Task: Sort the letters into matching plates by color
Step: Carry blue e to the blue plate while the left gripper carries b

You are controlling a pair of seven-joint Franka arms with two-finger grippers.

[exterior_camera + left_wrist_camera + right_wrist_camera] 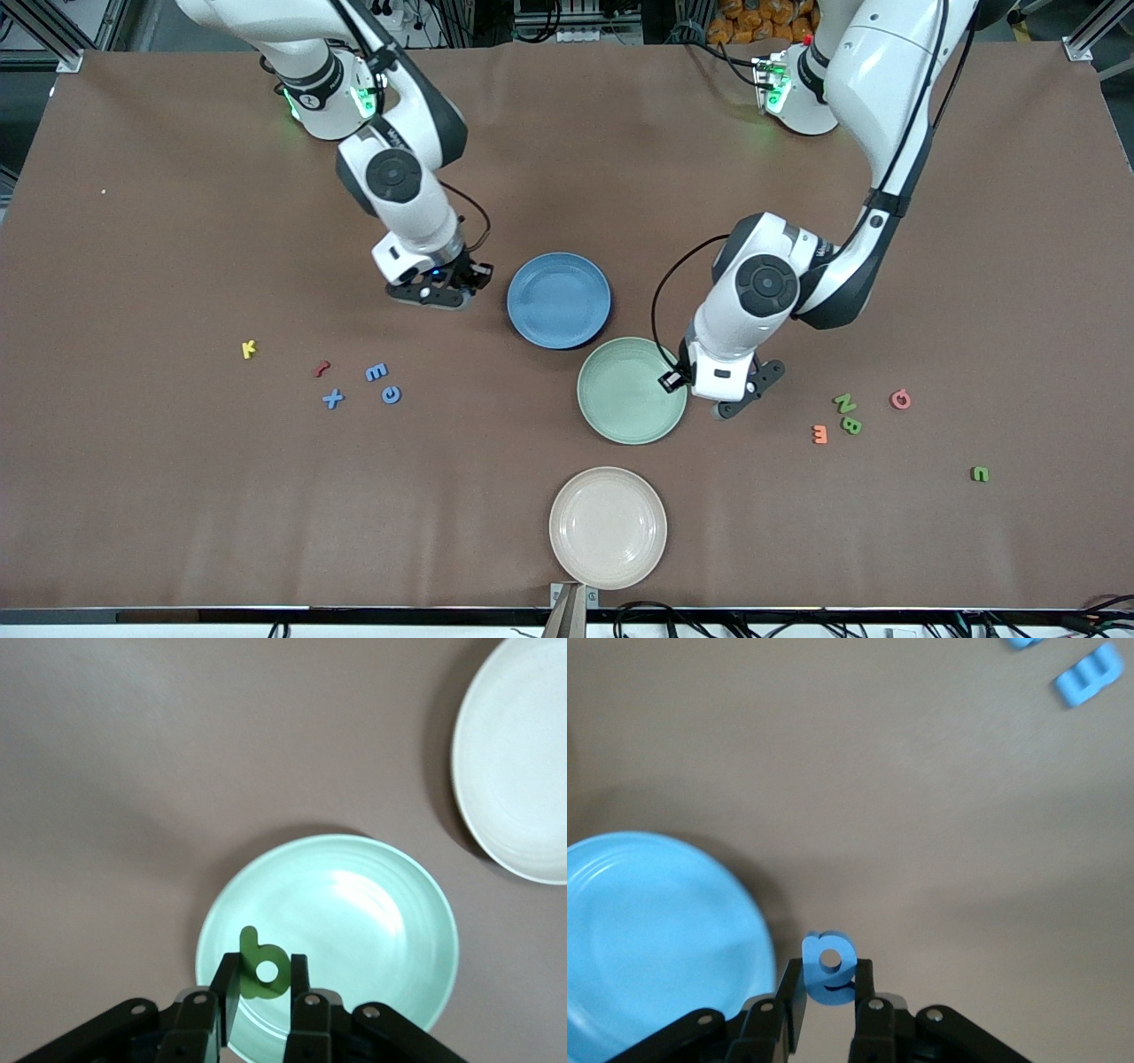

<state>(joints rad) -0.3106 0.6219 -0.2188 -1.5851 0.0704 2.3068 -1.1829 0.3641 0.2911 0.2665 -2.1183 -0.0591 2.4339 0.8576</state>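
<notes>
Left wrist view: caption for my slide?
Left end effector holds a green letter over the green plate.

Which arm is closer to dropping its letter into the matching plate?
Left. The left gripper holds a green letter already over the green plate; the right gripper, holding a blue letter, hangs beside the blue plate.

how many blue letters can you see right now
4. Three lie on the table toward the right arm's end: E, X and a round one. The fourth is held in the right gripper, beside the blue plate.
</notes>
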